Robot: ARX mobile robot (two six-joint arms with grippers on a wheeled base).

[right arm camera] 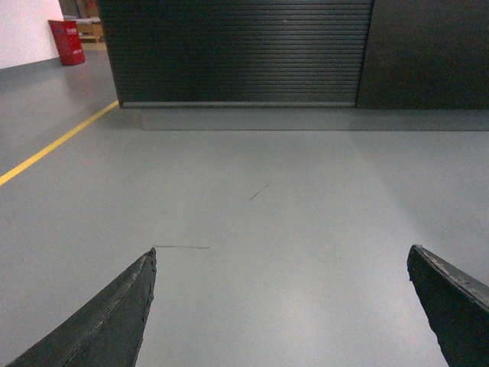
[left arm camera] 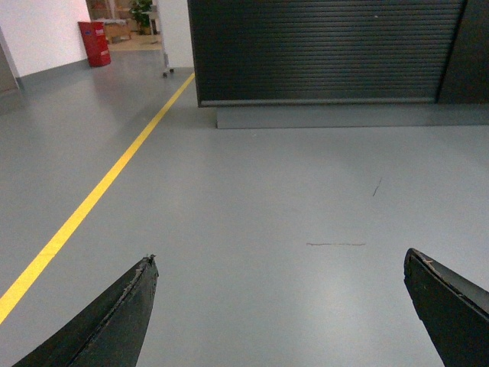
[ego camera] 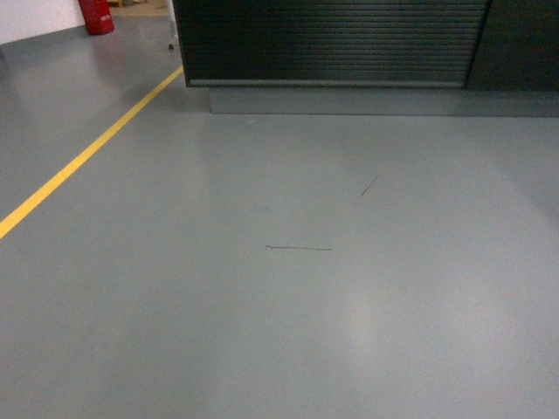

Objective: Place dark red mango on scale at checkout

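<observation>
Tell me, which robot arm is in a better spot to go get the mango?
Neither yet. No mango or scale shows in any view. Both the left gripper and right gripper hang open and empty over grey floor. The checkout is ahead, so the robot probably must drive first.

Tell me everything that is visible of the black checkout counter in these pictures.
Only the front of the checkout shows; its top is out of frame in every view. The front is black with fine horizontal ribs, like a slatted panel, ending in a thin pale strip. Below it a plain grey plinth, set back a little, stands on the grey floor. To the right of the ribbed part is a smooth dark panel. The counter stands upright, beyond a stretch of bare floor. Nothing is seen touching it.
</observation>
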